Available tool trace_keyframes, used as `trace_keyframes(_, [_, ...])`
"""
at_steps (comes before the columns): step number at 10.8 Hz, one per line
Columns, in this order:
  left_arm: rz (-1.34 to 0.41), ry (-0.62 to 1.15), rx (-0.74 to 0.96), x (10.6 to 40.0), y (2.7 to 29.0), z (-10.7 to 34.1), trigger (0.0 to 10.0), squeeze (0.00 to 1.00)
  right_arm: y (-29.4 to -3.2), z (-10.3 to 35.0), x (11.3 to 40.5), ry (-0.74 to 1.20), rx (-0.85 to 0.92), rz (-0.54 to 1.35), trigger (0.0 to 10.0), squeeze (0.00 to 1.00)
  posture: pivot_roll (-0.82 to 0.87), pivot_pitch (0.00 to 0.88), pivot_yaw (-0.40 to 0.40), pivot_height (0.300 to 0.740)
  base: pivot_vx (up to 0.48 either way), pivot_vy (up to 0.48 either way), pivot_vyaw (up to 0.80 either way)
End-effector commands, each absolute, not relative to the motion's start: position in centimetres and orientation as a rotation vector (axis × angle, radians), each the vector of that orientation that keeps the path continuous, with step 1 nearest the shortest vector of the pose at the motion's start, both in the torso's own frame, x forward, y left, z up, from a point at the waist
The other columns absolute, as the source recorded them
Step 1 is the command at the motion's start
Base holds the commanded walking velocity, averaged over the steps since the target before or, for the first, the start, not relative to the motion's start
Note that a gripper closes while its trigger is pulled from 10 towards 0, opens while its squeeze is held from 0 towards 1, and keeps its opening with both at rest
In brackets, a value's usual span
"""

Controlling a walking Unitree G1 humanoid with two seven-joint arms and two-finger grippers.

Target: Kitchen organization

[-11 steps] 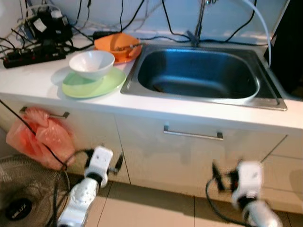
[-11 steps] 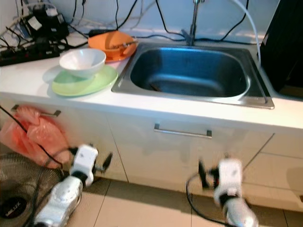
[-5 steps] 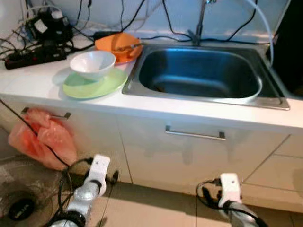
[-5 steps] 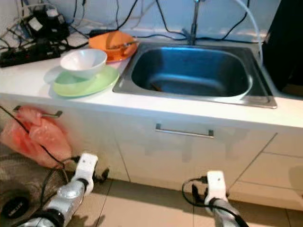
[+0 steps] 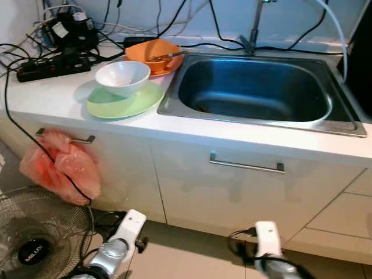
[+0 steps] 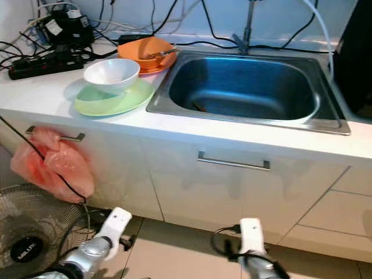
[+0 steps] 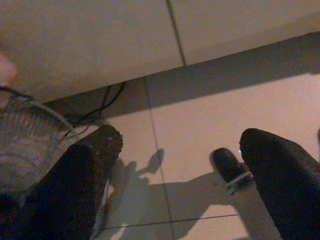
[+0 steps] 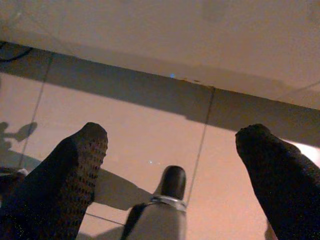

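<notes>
A white bowl (image 5: 122, 75) sits on a pale green plate (image 5: 110, 108) on the white counter, left of the steel sink (image 5: 174, 110). Behind them lies an orange dish (image 5: 145, 51) with a utensil across it. Both silver arms hang low in front of the cabinets: the left arm (image 5: 119, 244) and the right arm (image 5: 266, 241). In the left wrist view my left gripper (image 7: 181, 137) is open over the floor tiles, holding nothing. My right gripper (image 8: 172, 132) in the right wrist view is open too, with tiles and a black-tipped metal leg showing between its fingers.
A faucet (image 5: 253, 32) stands behind the sink. A power strip (image 5: 52, 67) and tangled cables crowd the counter's back left. An orange plastic bag (image 5: 58, 168) hangs from a drawer handle, above a floor fan (image 5: 35, 238). A cabinet handle (image 5: 247, 165) runs below the sink.
Both arms have dropped from cabinet height down toward the floor. The camera has shifted a little, so the counter sits further right in the picture.
</notes>
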State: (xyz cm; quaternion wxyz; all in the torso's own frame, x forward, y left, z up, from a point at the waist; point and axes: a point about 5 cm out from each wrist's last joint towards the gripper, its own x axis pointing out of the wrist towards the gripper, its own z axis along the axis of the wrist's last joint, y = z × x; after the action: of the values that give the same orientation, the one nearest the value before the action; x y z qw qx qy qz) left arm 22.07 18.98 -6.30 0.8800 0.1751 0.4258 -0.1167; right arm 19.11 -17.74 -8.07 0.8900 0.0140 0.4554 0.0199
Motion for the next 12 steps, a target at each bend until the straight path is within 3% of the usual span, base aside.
trace_keyframes(1, [-0.221,0.900,0.375,22.0,19.8,-6.2,10.0,0.00,-17.7,-7.9,19.5,0.933,0.021,0.034,10.0,0.00,0.05,0.000,0.085,0.740,0.000,0.000,0.00])
trace_keyframes(3, [-0.206,0.894,0.400,22.5,20.5,-5.8,10.0,0.00,-17.8,-8.1,19.1,0.951,0.012,0.028,10.0,0.00,0.06,0.000,0.085,0.740,0.000,0.000,0.00])
trace_keyframes(7, [-0.280,0.899,0.387,22.2,17.7,-6.5,10.0,0.00,-20.7,-7.1,20.3,0.922,-0.019,-0.037,10.0,0.00,0.01,0.000,0.034,0.740,0.000,0.000,-0.17])
trace_keyframes(10, [-0.203,0.947,0.380,21.1,19.6,-6.9,10.0,0.00,-20.8,-6.5,21.4,0.900,-0.046,-0.014,10.0,0.00,0.03,0.000,0.002,0.740,0.000,0.000,-0.80])
trace_keyframes(12, [-0.120,0.954,0.337,20.8,21.1,-6.8,10.0,0.00,-19.9,-6.8,21.1,0.913,-0.061,0.015,10.0,0.00,0.06,0.000,0.029,0.740,0.000,0.000,-0.80])
